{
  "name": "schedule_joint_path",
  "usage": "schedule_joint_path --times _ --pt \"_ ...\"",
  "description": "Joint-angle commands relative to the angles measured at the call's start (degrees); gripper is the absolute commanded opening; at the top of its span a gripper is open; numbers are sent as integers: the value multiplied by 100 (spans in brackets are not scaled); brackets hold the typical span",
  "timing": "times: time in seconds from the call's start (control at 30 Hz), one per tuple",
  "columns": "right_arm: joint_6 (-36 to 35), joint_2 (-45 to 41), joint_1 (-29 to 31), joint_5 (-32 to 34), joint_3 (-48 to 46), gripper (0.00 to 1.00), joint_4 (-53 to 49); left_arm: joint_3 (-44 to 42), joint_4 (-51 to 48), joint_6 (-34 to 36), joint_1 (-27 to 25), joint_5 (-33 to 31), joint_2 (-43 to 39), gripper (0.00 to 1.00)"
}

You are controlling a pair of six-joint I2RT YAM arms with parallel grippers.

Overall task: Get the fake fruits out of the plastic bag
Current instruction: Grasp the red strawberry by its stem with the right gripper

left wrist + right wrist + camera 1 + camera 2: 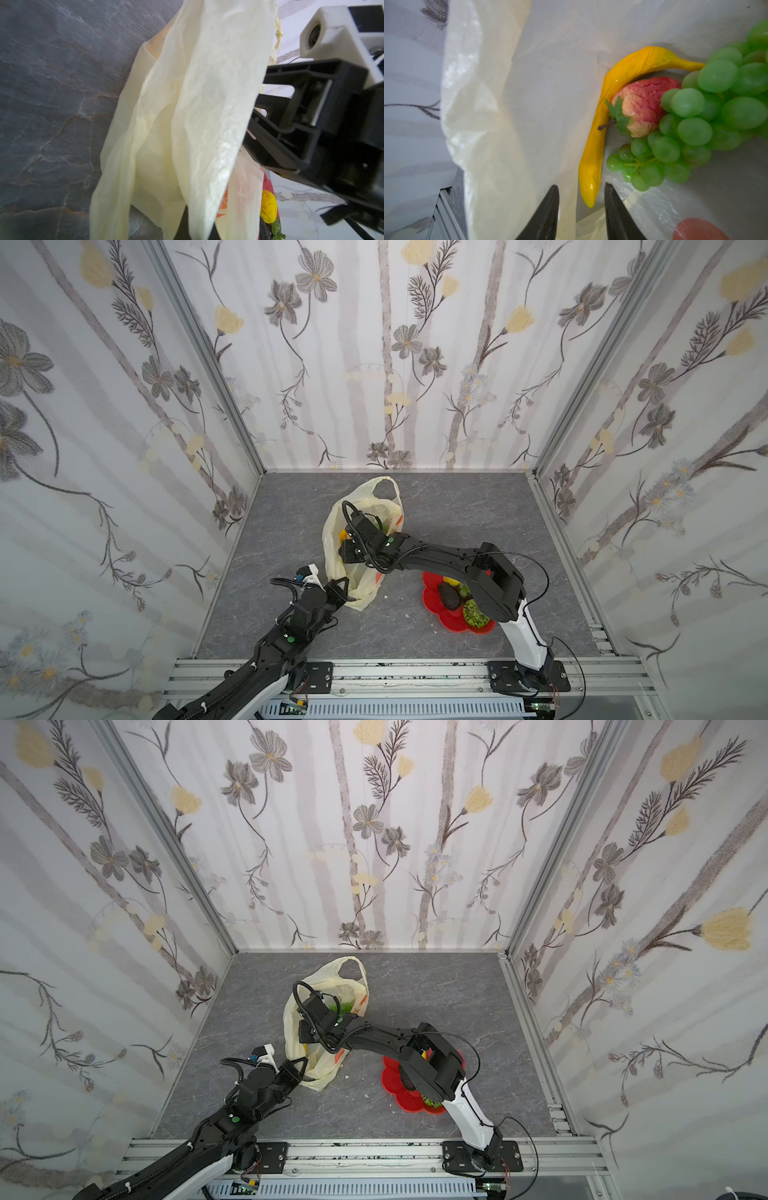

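Pale-yellow, the thin plastic bag [332, 531] lies mid-table, its edge clamped in our left gripper [341, 591]; our right gripper [581, 186] is inside, jaws apart astride the tip of a curved yellow plastic banana [591, 162]. We judge a pick is in hand: next we must close on the banana and lift it clear of the film. Around us, a grey marbled tabletop [457, 522] and floral-papered walls [374, 364].

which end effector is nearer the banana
Right. The right end effector straddles the tip of the banana inside the plastic bag; the left end effector grips the bag's outer edge.
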Motion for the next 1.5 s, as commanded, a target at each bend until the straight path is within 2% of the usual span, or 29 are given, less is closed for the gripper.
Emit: schedule_joint_path --times 0.0,0.1,0.33,0.43,0.53,0.9,1.2,1.47 --pt "118 154 -73 3 178 38 64 -234 120 -89 8 -131 -46 0" --pt "203 331 -140 -217 340 38 48 -192 107 -68 -3 -133 21 0" --pt "226 538 -171 -200 609 38 -109 -194 59 -84 -5 -190 85 0" --pt "391 640 -204 -463 596 38 -80 -168 50 -65 5 -194 94 0" --pt "641 672 -217 -829 490 38 208 -146 32 -56 0 -212 94 0" --pt "1223 906 -310 -1313 486 41 782 -141 15 -71 1 -195 -9 0" --pt "1559 1034 -407 -1405 511 41 1080 -155 -21 -106 -4 -164 -64 0" --pt "1524 1173 -417 -1119 870 40 746 -181 -65 -93 -7 -217 -104 0"
